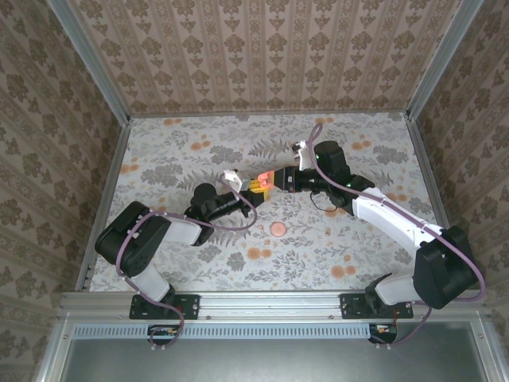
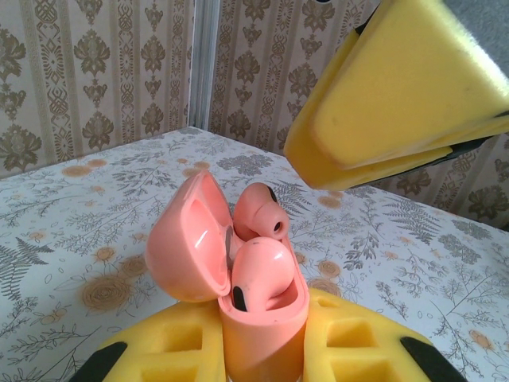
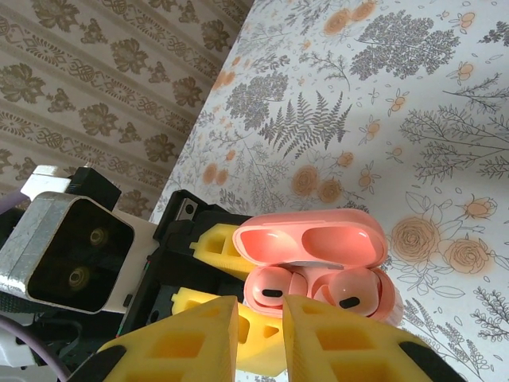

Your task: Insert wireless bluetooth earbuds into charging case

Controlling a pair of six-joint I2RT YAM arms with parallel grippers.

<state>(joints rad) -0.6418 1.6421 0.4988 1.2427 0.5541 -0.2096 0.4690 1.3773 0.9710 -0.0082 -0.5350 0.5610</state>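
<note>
The coral-pink charging case (image 2: 262,318) stands upright with its lid (image 2: 187,247) swung open, and my left gripper (image 2: 262,354) is shut on its lower half. Both earbuds sit in the case: one (image 2: 266,267) low in its well, the other (image 2: 258,213) sticking up higher behind it. In the right wrist view the case (image 3: 314,243) shows both earbuds (image 3: 270,288) (image 3: 346,290) side by side. My right gripper (image 3: 261,317) hovers just in front of the case, its yellow fingers (image 2: 382,95) a narrow gap apart with nothing between them. From above, the case (image 1: 266,177) is between both grippers at mid-table.
A flat round pink disc (image 1: 277,229) lies on the flowered floor in front of the grippers. Patterned walls close in the back and both sides. The left arm's wrist camera housing (image 3: 67,255) is close beside the right gripper.
</note>
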